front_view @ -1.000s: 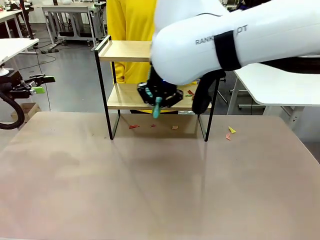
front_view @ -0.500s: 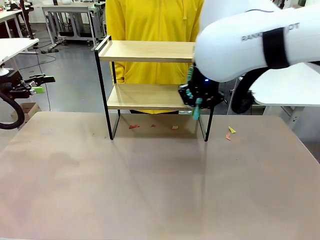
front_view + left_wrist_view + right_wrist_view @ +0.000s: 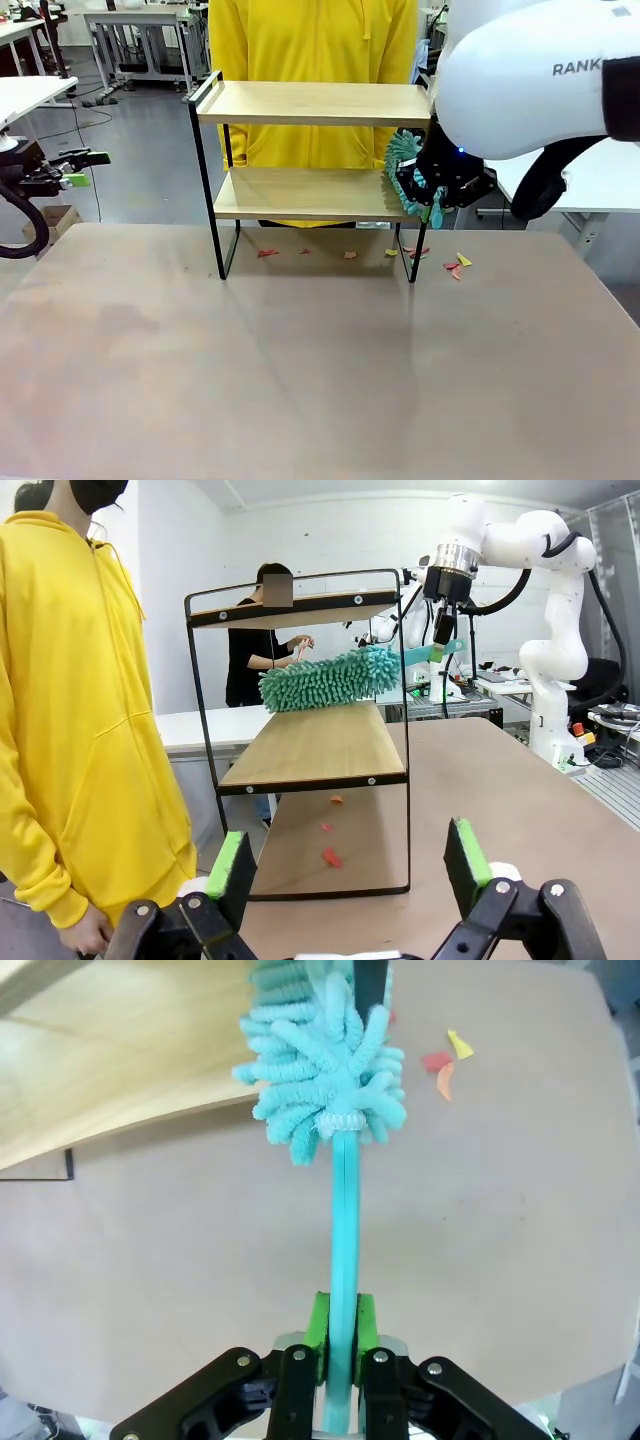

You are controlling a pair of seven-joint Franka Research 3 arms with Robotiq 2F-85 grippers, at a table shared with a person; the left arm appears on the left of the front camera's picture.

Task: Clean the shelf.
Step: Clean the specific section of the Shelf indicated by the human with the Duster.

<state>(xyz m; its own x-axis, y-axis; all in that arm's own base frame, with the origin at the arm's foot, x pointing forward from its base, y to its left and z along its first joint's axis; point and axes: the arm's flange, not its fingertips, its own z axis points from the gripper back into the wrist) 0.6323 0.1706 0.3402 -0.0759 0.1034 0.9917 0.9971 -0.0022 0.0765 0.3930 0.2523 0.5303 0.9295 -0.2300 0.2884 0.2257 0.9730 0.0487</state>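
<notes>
The shelf (image 3: 300,194) stands at the table's far side, two light boards in a black frame. My right gripper (image 3: 438,192) is at the right end of its lower board, shut on the handle of a teal fluffy duster (image 3: 403,168). The duster head (image 3: 330,678) lies across that board's end, just above it. In the right wrist view the green pads (image 3: 318,1322) clamp the handle, and the duster (image 3: 320,1070) hangs over the board's edge. My left gripper (image 3: 78,168) is off the table's left side, open (image 3: 350,865) and empty.
Small red, orange and yellow scraps lie on the table under the shelf (image 3: 267,253) and to the right of its leg (image 3: 460,262). A person in a yellow hoodie (image 3: 310,40) stands right behind the shelf. A white table (image 3: 570,175) is at the right.
My right arm swept the duster rightward along the lower board to its right end. Scraps that lay on that board now lie on the table by the right leg. The left arm is still.
</notes>
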